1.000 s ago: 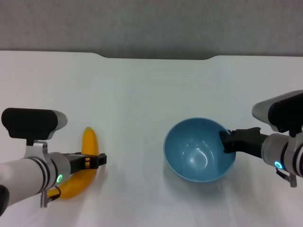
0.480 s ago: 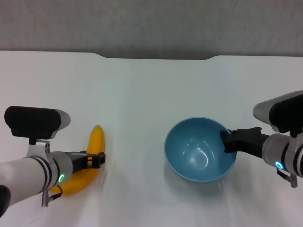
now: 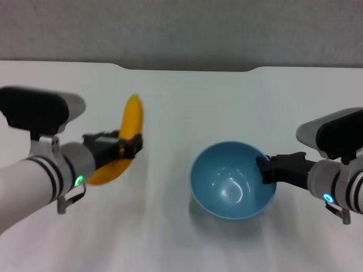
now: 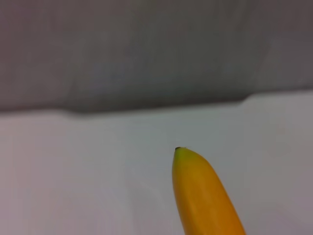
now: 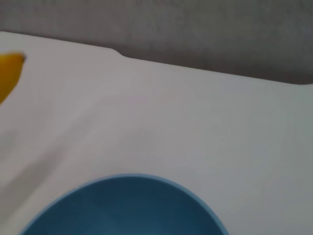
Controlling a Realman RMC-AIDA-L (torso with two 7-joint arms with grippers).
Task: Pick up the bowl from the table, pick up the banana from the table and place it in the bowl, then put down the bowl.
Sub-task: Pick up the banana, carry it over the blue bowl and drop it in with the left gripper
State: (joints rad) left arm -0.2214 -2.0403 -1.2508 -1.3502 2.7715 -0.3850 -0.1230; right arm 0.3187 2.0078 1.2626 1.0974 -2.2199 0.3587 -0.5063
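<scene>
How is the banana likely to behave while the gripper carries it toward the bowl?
The banana looks stiff, so it should hold its curve. Its smooth skin may slip or pivot, since the left gripper holds it mid-length. Being curved, it would probably rock rather than roll in the bowl.

one banana (image 3: pixel 126 136), yellow-orange, its tip also showing in the left wrist view (image 4: pixel 203 196) and at the edge of the right wrist view (image 5: pixel 9 73). one bowl (image 3: pixel 232 180), light blue, seen again in the right wrist view (image 5: pixel 127 208). one table (image 3: pixel 187 102), white, with one notch in its far edge. two arms, one on each side, each ending in one hand: the left hand (image 3: pixel 127 147) and the right hand (image 3: pixel 265 170).
</scene>
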